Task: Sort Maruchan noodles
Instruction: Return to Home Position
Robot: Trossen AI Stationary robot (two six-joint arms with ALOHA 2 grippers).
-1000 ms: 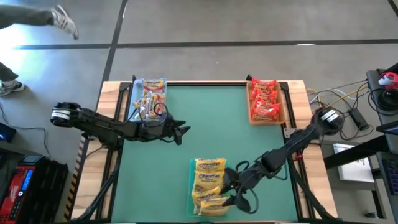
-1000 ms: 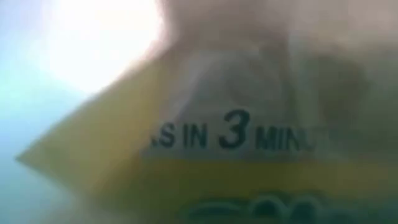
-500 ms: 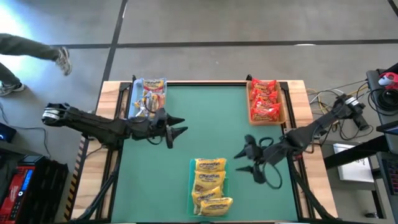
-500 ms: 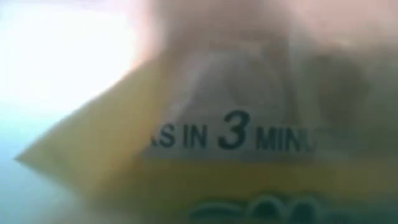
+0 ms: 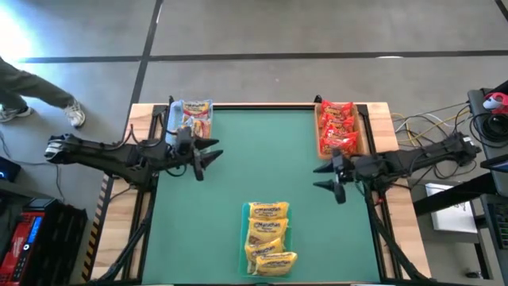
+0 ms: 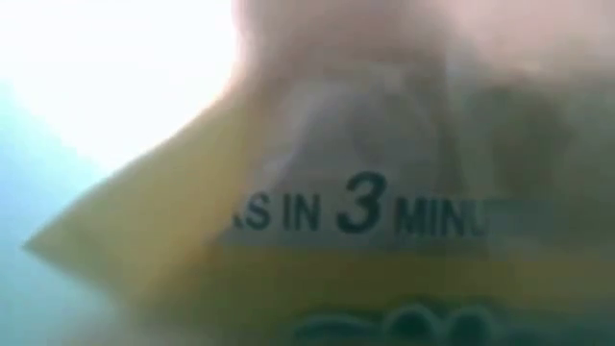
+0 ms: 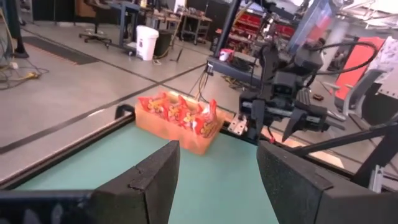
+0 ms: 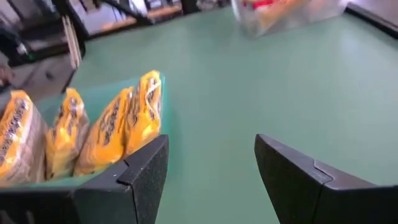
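The left gripper point(image 5: 208, 156) hovers beside the clear tray point(image 5: 168, 131) of orange-and-white packets point(image 5: 194, 119), jaws part open, holding nothing. The right gripper point(image 5: 321, 176) hovers near the tan tray point(image 5: 364, 135) of red packets point(image 5: 337, 127), jaws likewise part open and empty. The yellow packets point(image 5: 268, 238) lie in the green tray point(image 8: 102, 88).

Workshop: concrete floor point(image 5: 278, 32), workbenches point(image 7: 127, 7), loose cables point(image 5: 429, 125).

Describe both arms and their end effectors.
The left arm and right arm are slim, black and jointed, with a pale ring near the left one's base. The left end effector and right end effector each carry two matte black, wedge-shaped fingers.
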